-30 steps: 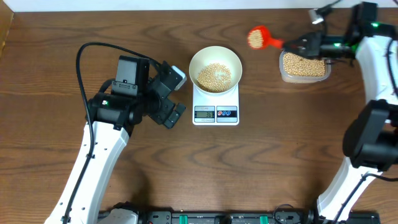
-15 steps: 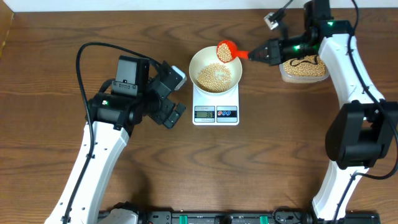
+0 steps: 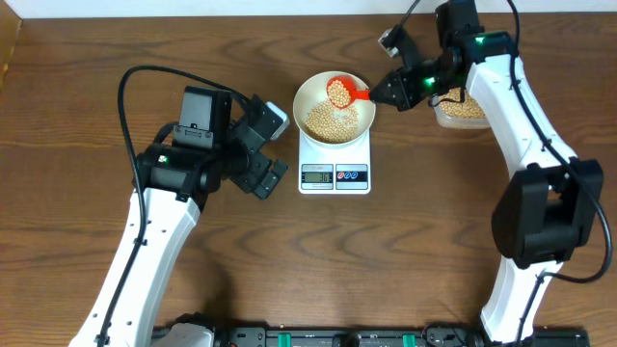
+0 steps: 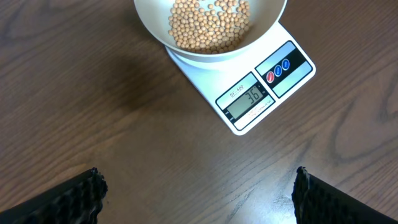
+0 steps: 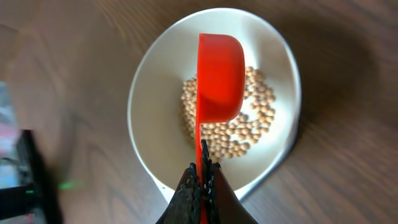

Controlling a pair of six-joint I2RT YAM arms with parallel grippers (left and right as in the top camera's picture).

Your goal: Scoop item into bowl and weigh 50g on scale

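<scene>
The white bowl [image 3: 315,93] sits on the white scale [image 3: 334,174] and holds tan beans [image 3: 328,121]. The scale's display [image 4: 247,98] reads 36. My right gripper [image 3: 386,94] is shut on the handle of a red scoop [image 3: 339,92], held over the bowl and carrying beans. In the right wrist view the scoop [image 5: 220,78] is turned on its side above the beans [image 5: 249,127] in the bowl [image 5: 152,118]. My left gripper [image 3: 273,147] is open and empty, left of the scale; its fingers [image 4: 199,196] hover over bare table.
A clear plastic tub [image 3: 463,112] with more beans stands at the back right, partly under my right arm. A black cable [image 3: 145,72] loops over the table at the left.
My right gripper has carried the red scoop from above the tub leftward to over the bowl. The left arm has not moved.
</scene>
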